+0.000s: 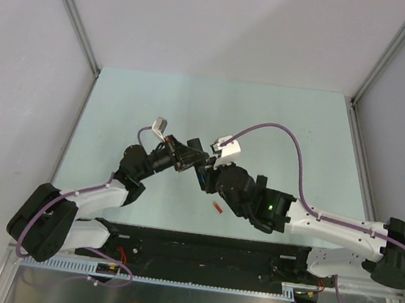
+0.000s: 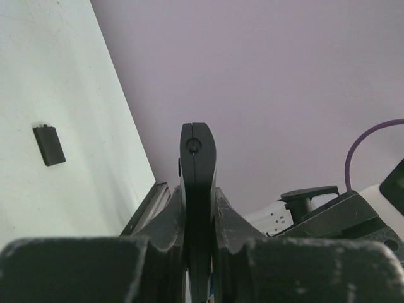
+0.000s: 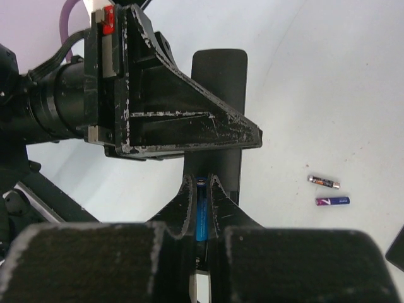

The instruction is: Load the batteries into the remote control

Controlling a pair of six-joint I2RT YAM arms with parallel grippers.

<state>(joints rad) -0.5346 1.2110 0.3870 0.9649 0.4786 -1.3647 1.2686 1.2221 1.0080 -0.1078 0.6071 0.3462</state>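
The remote control (image 3: 218,95) is a slim black bar held off the table, with my left gripper (image 2: 197,205) shut on its front and back faces. In the left wrist view the remote control (image 2: 197,158) shows edge-on between the jaws. My right gripper (image 3: 201,183) is shut on a bright blue battery (image 3: 201,214), its tip against the remote's face just below the left gripper's finger (image 3: 183,120). In the top view both grippers, left (image 1: 187,157) and right (image 1: 213,173), meet at the table's middle. Two loose batteries lie on the table, one silvery with orange (image 3: 324,182), one dark bluish-purple (image 3: 332,201).
A red-orange battery (image 1: 217,209) lies on the table near the right arm's wrist. A small flat black rectangular piece (image 2: 48,145) lies on the pale green table (image 1: 119,112). Grey walls with metal rails (image 1: 78,18) enclose the table on three sides.
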